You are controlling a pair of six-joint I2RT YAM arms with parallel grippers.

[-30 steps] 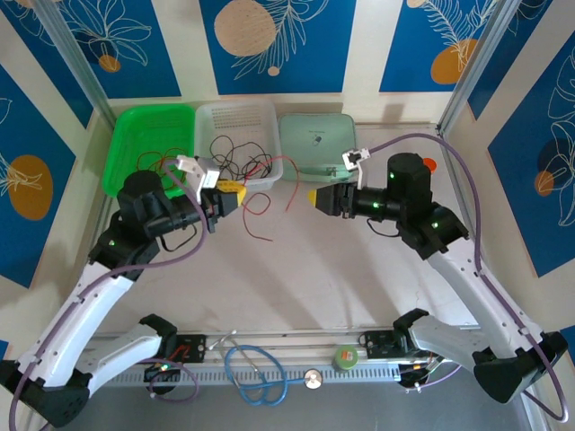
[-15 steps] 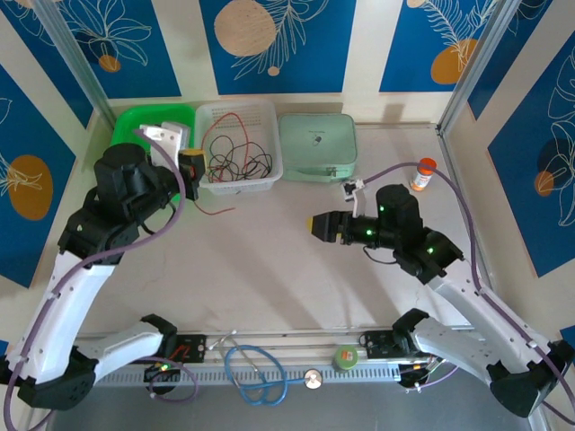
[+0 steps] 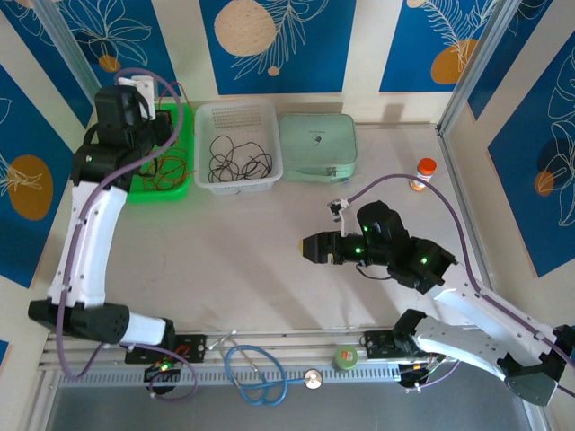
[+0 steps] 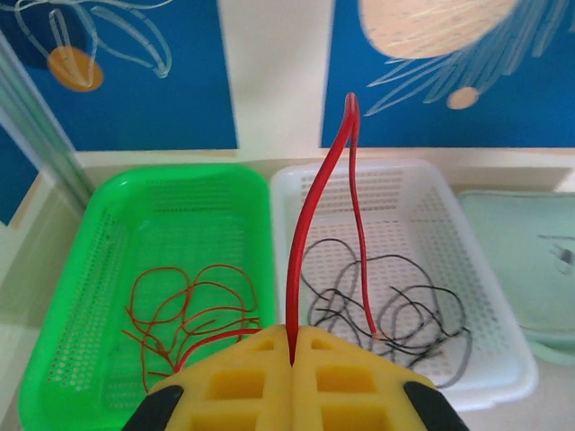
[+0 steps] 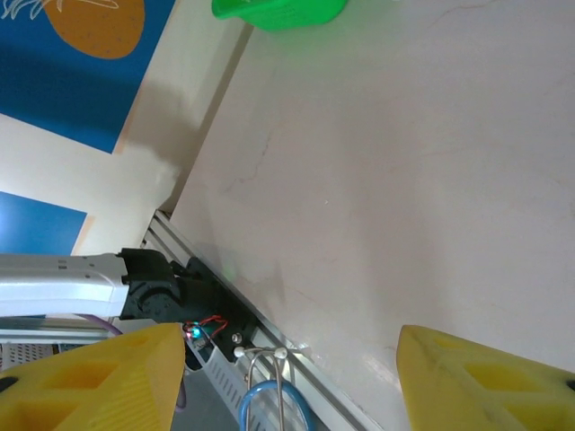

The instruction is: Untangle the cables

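Note:
My left gripper (image 4: 293, 330) is raised over the baskets, its yellow fingers shut on a red cable (image 4: 304, 233). That cable arches up and drops its free end into the white basket (image 4: 503, 296), among several black cables (image 4: 404, 305). More red cables (image 4: 180, 305) lie coiled in the green basket (image 4: 63, 296). From above, the black cables (image 3: 238, 162) and red cables (image 3: 160, 171) lie in separate baskets. My right gripper (image 3: 310, 249) hovers over the bare table at mid right, open with nothing between its fingers (image 5: 99, 377).
A mint-green case (image 3: 316, 144) sits right of the white basket (image 3: 235, 110). An orange-capped bottle (image 3: 424, 172) stands by the right wall. A blue stethoscope (image 3: 256, 373) and a green tape roll (image 3: 345, 357) lie on the front rail.
My left arm swung up and left from the white basket's front to above the green basket, carrying the red cable. The right arm drew back toward the near side and its jaws widened.

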